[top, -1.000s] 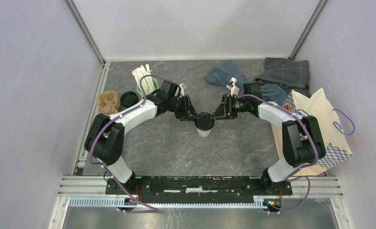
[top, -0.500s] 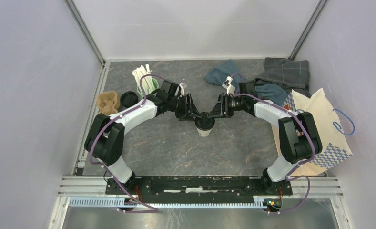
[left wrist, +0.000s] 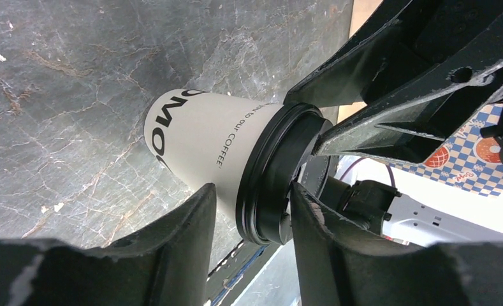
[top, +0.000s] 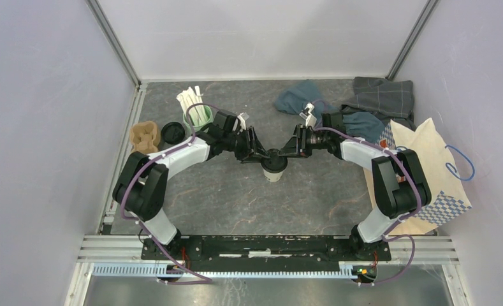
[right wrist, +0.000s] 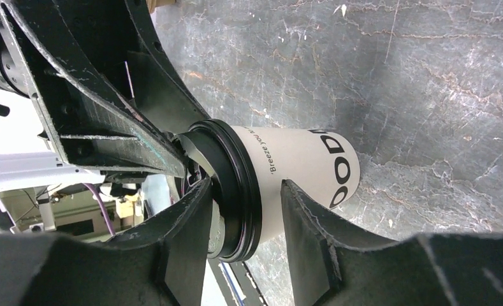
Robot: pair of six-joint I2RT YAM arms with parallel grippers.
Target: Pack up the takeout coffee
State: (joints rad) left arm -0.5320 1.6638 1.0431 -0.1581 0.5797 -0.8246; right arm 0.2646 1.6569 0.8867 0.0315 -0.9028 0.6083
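Takeout coffee (top: 274,168) stands upright in the middle of the tabletop (top: 236,201). The left gripper (top: 260,155) and right gripper (top: 286,153) both have jaws around its black lid (top: 274,159). Nobody can tell if they squeeze it.

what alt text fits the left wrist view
White coffee cup with black lid on a dark marble table, left jaws bracketing the lid in the foreground. Right jaws reach the lid from the upper right.

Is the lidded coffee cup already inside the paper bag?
No, the coffee cup stands on the table at the centre, well apart from the paper bag at the right.
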